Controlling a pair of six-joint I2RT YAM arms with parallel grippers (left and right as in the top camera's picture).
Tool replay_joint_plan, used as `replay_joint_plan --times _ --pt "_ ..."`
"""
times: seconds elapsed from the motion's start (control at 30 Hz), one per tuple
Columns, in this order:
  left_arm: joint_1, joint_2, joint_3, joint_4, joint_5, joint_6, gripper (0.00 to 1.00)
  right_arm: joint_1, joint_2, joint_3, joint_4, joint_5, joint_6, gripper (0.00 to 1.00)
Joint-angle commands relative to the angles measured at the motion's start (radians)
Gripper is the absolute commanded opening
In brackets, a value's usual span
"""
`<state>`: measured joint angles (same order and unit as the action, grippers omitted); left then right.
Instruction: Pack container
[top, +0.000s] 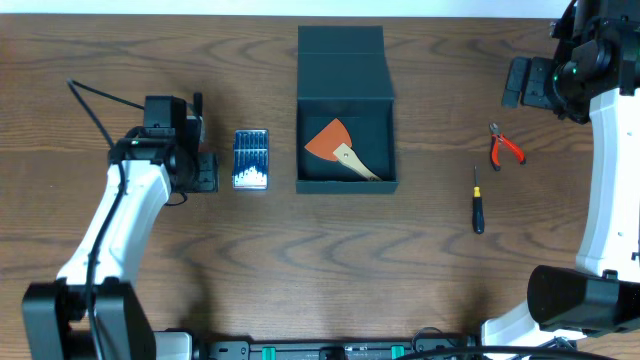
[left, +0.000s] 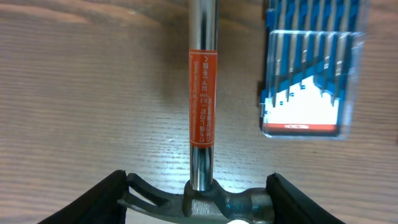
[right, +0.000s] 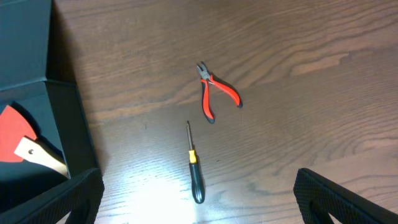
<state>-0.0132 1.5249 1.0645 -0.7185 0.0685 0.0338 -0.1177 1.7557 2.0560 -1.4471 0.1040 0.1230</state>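
Note:
The dark teal container (top: 346, 60) stands at the table's middle with its flap lid folded back. An orange scraper (top: 330, 143) with a wooden handle lies inside it. My left gripper (top: 192, 178) is shut on the head of a hammer (left: 224, 202), one finger against the claw and the other against the face. The chrome handle (left: 202, 74) with its orange label runs away from me. My right gripper (top: 520, 82) hangs open high at the far right, with nothing between its fingers (right: 68, 199). The container's corner (right: 37, 118) shows at the left of the right wrist view.
A small blue clear-fronted bit case (top: 251, 159) (left: 308, 74) lies between the hammer and the container. Red-handled pliers (top: 505, 147) (right: 214, 96) and a black screwdriver (top: 477, 200) (right: 194, 171) lie on the wood right of the container.

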Motion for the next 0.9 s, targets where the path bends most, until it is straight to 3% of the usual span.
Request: replay_joint_plan --times 0.0,0.27,0.87 --pt "0.005 -0.055 0.063 -0.029 0.011 -0.009 0.57 -0.002 -0.009 0.008 -0.001 -0.003 0.011 0.99" --pt "-0.024 -0.084 0.159 -0.071 0.166 -0.009 0.57 -0.002 -0.009 0.008 -0.001 -0.003 0.011 0.99" --pt "-0.392 -0.083 0.186 0.012 0.171 -0.008 0.57 -0.002 -0.009 0.008 -0.001 -0.003 0.011 0.99"
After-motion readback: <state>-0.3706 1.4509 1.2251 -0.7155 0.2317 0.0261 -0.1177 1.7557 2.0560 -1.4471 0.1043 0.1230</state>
